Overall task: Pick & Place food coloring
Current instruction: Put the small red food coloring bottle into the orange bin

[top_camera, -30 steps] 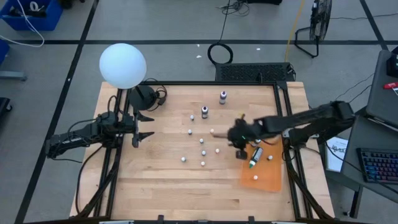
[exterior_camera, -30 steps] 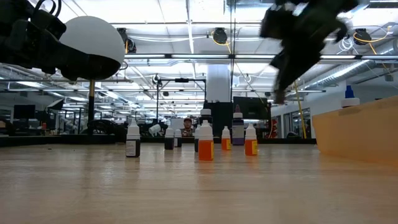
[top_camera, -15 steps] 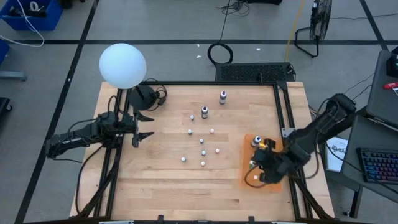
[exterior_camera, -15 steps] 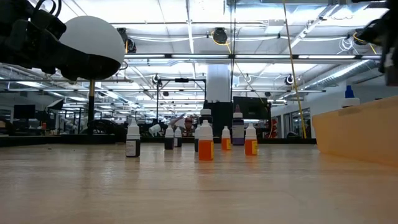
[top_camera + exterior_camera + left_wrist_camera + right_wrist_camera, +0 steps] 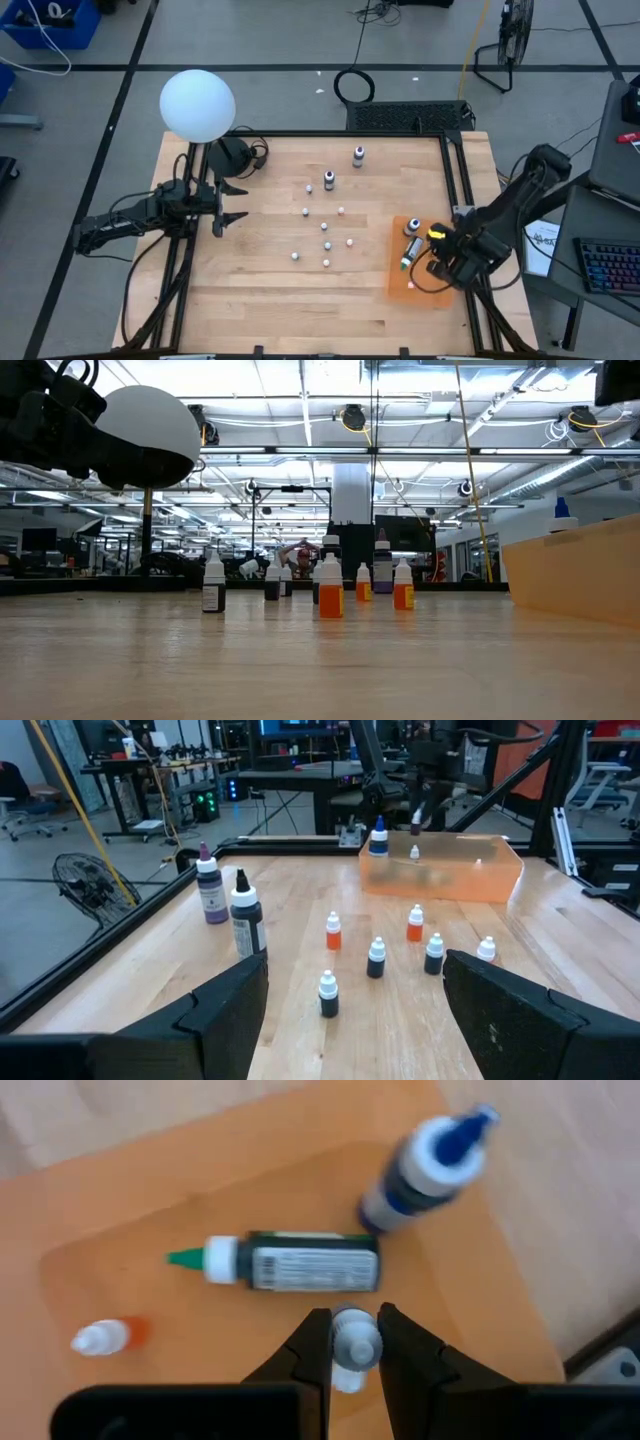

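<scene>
Several tiny food coloring bottles (image 5: 325, 232) stand upright on their bases mid-table, also seen in the low view as bottles (image 5: 330, 588). A purple-topped bottle (image 5: 358, 154) and a dark one (image 5: 329, 181) stand farther back. On the orange tray (image 5: 432, 290) a green-topped bottle (image 5: 290, 1262) lies on its side, a blue-topped bottle (image 5: 425, 1168) stands, and a small orange bottle (image 5: 105, 1337) stands upright. My right gripper (image 5: 353, 1348) hovers over the tray, shut on a small bottle. My left gripper (image 5: 224, 204) waits open at the table's left. My right gripper pinches a small pale-capped bottle (image 5: 352, 1338) between its two fingers, coming from above and pointing down. The cap end faces the wrist camera, and the fingers (image 5: 315, 1350) stand on either side of it. The bottle is lifted clear above the tray.
A white globe lamp (image 5: 197, 104) and a dark object (image 5: 232, 156) stand at the far left corner. The tray's raised wall (image 5: 575, 575) shows at the low view's right. Bare wood lies along the near edge.
My right gripper has swung from the table's middle toward the right and near edge, ending over the orange tray with the small bottle in its fingers. It has left the low view's centre and now shows only at the top right corner.
</scene>
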`<state>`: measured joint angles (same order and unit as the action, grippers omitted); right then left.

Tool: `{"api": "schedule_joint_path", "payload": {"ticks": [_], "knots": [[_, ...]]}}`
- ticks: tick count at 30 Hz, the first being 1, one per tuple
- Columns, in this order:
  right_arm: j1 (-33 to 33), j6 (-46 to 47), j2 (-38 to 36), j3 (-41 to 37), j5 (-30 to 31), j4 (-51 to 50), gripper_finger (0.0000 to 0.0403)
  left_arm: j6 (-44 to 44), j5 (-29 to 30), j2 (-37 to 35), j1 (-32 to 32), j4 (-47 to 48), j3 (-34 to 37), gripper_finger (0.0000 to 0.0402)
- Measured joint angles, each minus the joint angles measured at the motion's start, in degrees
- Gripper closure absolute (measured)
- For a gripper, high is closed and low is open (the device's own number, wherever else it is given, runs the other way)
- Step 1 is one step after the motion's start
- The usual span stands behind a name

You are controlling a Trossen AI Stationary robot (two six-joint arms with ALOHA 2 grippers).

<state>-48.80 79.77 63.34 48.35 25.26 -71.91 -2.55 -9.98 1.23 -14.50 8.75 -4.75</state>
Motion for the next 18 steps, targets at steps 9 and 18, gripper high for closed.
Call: {"api": "schedule_joint_path", "payload": {"ticks": [9, 18], "knots": [[4.22, 0.55, -14.38, -8.8, -0.6, 2.03, 0.0357, 0.0, 0.0, 0.0, 0.01, 0.02, 0.0, 0.0103], [14.82, -8.2, -13.86, -10.62, -6.6, 4.77, 0.0357, 0.01, 0.0, -0.01, 0.0, 0.0, 0.0, 0.0103]]}}
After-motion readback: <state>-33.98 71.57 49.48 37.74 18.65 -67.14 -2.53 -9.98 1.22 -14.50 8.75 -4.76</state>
